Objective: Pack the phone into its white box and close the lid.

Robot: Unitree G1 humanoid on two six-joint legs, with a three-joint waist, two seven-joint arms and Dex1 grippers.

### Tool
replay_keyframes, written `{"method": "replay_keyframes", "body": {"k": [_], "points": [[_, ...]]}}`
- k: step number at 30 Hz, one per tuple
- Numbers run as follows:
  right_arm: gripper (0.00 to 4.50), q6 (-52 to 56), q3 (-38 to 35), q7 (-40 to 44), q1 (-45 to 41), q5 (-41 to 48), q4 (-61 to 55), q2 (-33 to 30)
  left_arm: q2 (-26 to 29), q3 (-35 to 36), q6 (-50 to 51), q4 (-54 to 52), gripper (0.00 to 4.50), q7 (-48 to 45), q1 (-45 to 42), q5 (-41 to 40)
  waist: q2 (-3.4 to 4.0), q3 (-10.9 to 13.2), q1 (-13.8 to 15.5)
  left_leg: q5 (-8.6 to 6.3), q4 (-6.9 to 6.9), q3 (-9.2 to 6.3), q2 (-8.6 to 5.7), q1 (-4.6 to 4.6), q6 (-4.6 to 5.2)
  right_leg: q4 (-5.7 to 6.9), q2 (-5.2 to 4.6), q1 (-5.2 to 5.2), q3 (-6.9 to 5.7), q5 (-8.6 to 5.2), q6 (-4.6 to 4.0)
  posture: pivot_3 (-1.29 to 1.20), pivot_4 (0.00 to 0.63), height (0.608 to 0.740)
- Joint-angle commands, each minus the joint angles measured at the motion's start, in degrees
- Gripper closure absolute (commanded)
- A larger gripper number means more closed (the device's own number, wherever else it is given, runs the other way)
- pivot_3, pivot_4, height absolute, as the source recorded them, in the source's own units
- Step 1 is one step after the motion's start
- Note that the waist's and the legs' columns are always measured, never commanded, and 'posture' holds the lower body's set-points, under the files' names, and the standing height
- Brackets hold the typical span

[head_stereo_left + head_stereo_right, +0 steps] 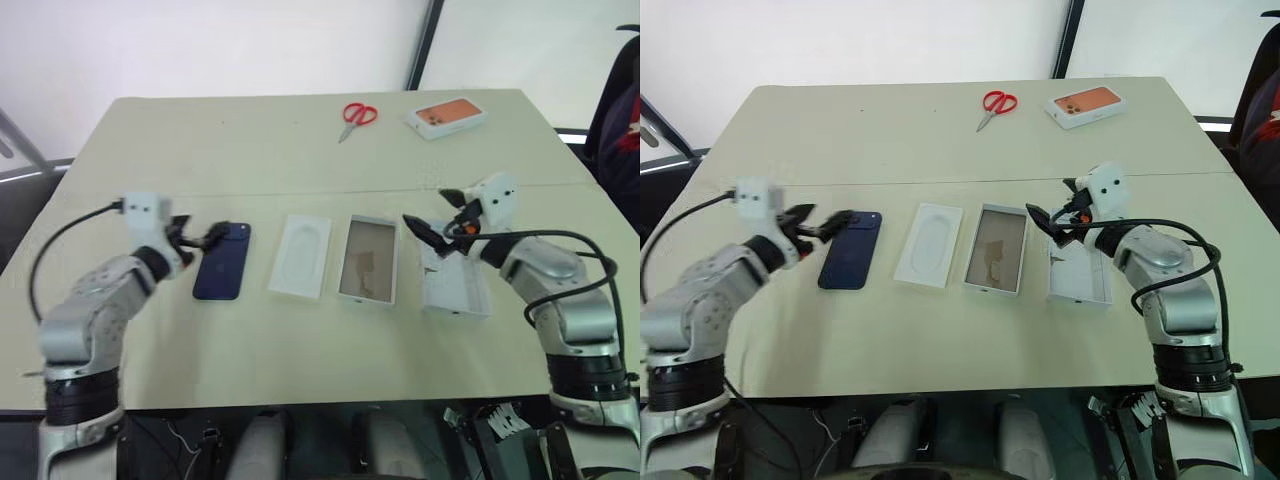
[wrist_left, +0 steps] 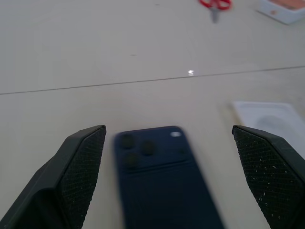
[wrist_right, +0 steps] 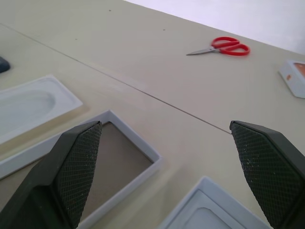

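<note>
Phone [image 1: 223, 261] flat on table | left end effector [image 1: 196, 240] at its top edge, fingers apart, not gripping

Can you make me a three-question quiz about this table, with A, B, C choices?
1. Where do the scissors lie?
A. at the table's far side
B. on the phone
C. inside a tray

2. What colour is the phone?
A. orange
B. dark blue
C. white

3. How is the left gripper?
A. shut on the phone
B. open, with the phone between its fingers' line
C. shut on the scissors

Answers: 1 A, they lie far off beside the orange-picture box. 2 B, its back shows dark blue. 3 B, the left wrist view shows both fingers wide apart, clear of the phone.
</note>
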Motion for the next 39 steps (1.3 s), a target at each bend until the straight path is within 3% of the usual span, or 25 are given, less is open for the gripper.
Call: {"method": "replay_keyframes", "body": {"k": [1, 12, 20, 24, 30, 39], "points": [[0.00, 0.22, -1.42, -0.20, 0.61, 0.66, -3.22, -0.34, 1.59, -5.18, 9.99, -3.98, 0.05, 2.28, -2.72, -0.70, 0.00, 0.00, -0.09, 0.00, 0.00, 0.00, 0.00, 0.00, 0.00, 0.00, 0.00, 0.00, 0.01, 0.00, 0.00, 0.00, 0.150, 0.740], [0.00, 2.01, -1.38, -0.68, 5.25, 0.38, -9.99, -1.01, -7.45, -1.04, 36.87, 5.48, 0.05, 5.55, -16.18, -5.12, -0.01, 0.01, -0.16, 0.07, -0.01, -0.03, -0.02, 0.03, -0.09, 0.06, 0.12, -0.02, -0.01, -0.01, 0.01, 0.00, 0.150, 0.740], [0.00, 2.00, 1.05, 2.05, 6.82, -0.24, -12.30, -2.77, -10.81, 0.52, 39.61, 5.83, 0.05, 6.59, -16.23, -6.39, -0.01, 0.01, -0.05, 0.14, -0.02, -0.05, -0.01, 0.04, -0.22, 0.05, 0.11, -0.01, -0.01, -0.01, 0.01, 0.00, 0.150, 0.740], [0.00, 4.60, 2.25, 9.70, 10.85, 4.47, -17.44, -6.55, -11.47, 1.39, 39.61, 5.39, 1.30, 7.88, -15.42, -6.84, -0.04, 0.02, 0.09, 0.13, -0.02, -0.05, -0.03, 0.02, -0.20, 0.03, 0.06, 0.00, -0.01, -0.01, 0.01, 0.00, 0.150, 0.740], [0.00, 4.70, 2.20, 10.25, 10.92, 3.75, -16.29, -8.04, -13.10, 2.95, 39.61, 3.86, 4.41, 9.53, -14.62, -7.13, -0.04, 0.02, 0.01, 0.10, 0.01, -0.07, -0.02, 0.09, -0.15, 0.03, 0.06, 0.08, -0.02, -0.01, 0.01, 0.00, 0.150, 0.740], [0.00, 4.25, -0.29, 9.84, 12.00, 3.31, -14.55, -9.22, -13.61, 8.02, 37.25, 3.79, 4.47, 8.89, -15.91, -5.53, -0.04, 0.02, 0.06, 0.12, 0.00, -0.07, -0.03, 0.08, -0.17, 0.02, 0.06, 0.07, -0.02, -0.01, 0.01, 0.00, 0.150, 0.740]]}}
